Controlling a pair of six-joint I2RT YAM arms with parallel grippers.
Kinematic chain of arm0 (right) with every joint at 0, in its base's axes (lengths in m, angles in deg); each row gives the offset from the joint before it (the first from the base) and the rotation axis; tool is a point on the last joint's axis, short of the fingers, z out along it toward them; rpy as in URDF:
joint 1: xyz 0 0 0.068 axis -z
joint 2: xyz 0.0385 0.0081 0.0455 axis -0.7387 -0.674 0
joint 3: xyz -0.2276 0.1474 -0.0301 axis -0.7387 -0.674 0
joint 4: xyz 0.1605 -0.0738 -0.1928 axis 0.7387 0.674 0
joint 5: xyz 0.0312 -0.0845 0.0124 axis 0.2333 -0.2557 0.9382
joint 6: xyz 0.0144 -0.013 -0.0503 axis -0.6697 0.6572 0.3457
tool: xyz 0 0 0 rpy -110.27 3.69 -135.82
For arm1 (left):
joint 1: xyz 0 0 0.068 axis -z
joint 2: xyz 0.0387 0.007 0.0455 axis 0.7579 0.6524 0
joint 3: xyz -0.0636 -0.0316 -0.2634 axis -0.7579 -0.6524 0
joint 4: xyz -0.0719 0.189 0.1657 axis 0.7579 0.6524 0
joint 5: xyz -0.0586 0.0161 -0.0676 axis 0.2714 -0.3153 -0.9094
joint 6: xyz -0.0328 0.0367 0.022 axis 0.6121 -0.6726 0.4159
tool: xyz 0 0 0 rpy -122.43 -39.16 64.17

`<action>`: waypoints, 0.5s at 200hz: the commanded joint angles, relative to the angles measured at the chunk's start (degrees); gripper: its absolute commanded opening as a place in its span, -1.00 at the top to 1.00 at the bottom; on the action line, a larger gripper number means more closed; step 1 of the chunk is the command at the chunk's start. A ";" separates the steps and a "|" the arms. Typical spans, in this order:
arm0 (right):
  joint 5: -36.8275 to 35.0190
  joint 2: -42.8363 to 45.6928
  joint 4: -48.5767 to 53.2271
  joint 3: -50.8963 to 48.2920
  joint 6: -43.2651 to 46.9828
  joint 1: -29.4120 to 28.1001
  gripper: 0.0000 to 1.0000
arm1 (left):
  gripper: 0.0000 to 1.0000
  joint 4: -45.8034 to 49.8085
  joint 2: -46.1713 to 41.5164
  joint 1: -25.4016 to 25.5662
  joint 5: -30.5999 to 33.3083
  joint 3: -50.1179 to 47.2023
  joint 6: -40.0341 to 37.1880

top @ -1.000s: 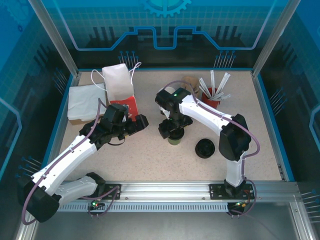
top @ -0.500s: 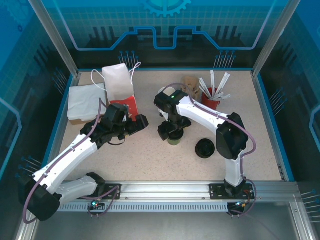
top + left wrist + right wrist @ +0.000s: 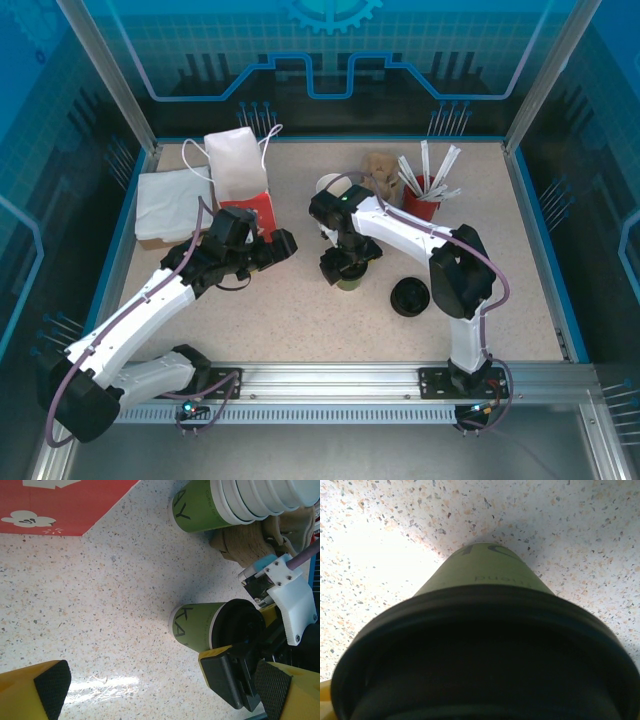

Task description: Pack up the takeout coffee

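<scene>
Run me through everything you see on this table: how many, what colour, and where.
takeout coffee: one, yellow-green, black lid, table centre
stack of lidless cups: one, green, cream rims, behind the coffee
stack of black lids: one, right of the coffee
red and white paper bag: one, back left
white napkins: one pile, far left
red cup of stirrers: one, back right
brown crumpled material: one, beside the red cup
left gripper: open, near the bag
right gripper: at the coffee's lid, state unclear
</scene>
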 commanded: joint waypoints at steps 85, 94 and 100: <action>1.18 10.53 3.70 -2.56 0.48 6.52 -0.67 | -0.97 0.41 -0.58 -0.65 -0.38 -0.94 0.24; 1.14 12.16 4.74 -2.73 0.62 7.92 -0.66 | -0.97 0.39 -0.51 -0.65 -0.37 -0.94 0.33; 1.06 13.00 5.30 -2.81 0.72 8.75 -0.66 | -0.97 0.37 -0.50 -0.69 -0.37 -0.91 0.33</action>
